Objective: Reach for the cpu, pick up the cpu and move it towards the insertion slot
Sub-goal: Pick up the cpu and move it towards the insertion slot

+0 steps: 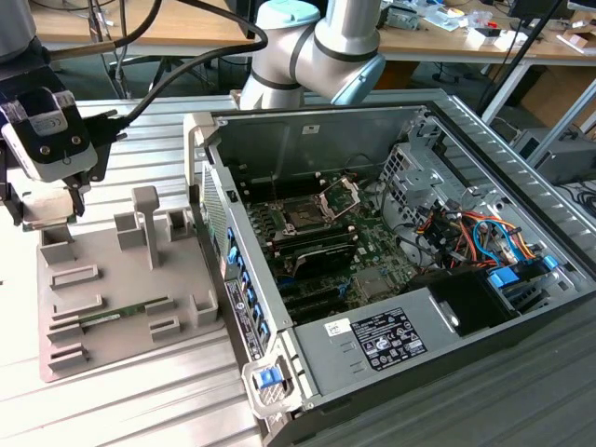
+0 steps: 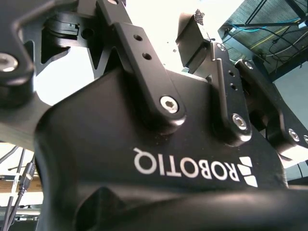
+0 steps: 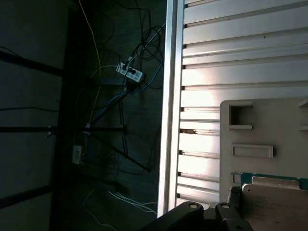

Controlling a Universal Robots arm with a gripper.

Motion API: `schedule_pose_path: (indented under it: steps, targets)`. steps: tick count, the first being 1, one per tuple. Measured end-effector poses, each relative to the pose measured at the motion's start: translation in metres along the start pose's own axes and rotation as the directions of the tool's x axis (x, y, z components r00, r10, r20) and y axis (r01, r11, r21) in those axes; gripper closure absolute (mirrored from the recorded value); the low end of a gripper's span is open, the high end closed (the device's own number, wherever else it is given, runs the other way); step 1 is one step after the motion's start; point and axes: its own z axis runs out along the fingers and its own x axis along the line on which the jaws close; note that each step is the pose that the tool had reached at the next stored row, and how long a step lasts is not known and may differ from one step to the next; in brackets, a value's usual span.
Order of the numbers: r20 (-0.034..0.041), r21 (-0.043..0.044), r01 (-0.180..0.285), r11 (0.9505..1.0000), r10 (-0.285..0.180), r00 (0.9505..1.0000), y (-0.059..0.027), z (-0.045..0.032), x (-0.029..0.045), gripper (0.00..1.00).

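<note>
Cpu (image 3: 275,199) clamped btwn gripper (image 1: 44,216) fingers over grey tray (image 1: 130,340) corner. First wrist view: its pale top, green edge. Exterior view: insertion slot (image 1: 304,216) well apart.

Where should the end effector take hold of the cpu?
Pinch the cpu by two opposite edges, with the gripper above its pale metal top. It looks thin, flat and square, face-up in the gripper above the grey tray, so only edges offer purchase.
</note>
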Motion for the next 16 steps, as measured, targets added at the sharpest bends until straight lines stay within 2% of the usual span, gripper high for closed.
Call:
schedule_pose_path:
  steps: [16]
  targets:
    - [-0.0034,-0.0003,0.0,1.0,0.0,1.0,0.0002,-0.0067,-0.0024,0.45]
